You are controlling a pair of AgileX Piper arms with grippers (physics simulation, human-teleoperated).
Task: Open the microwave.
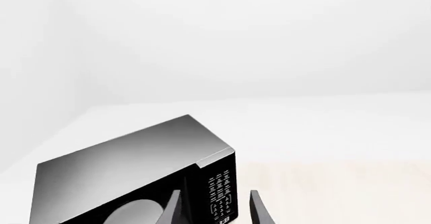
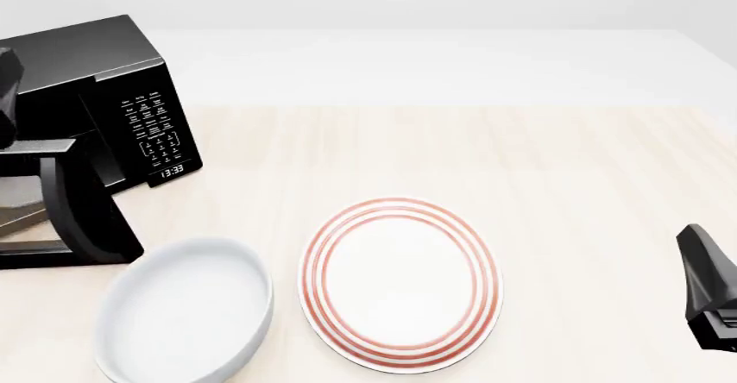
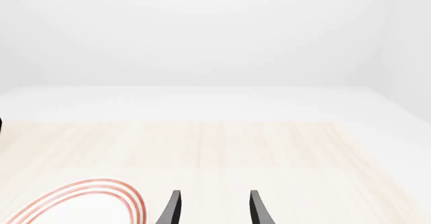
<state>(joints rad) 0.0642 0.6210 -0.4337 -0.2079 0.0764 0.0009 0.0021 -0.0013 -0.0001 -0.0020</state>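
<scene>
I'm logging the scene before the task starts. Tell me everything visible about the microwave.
The microwave is a glossy black box at the table's far left, angled. Its keypad panel has white labels and a clock reading 13:33. The left wrist view shows a pale round turntable inside the open microwave. The left arm partly hides its front.

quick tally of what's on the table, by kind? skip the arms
Microwave: 1
White bowl: 1
Red-ringed plate: 1
Total: 3
</scene>
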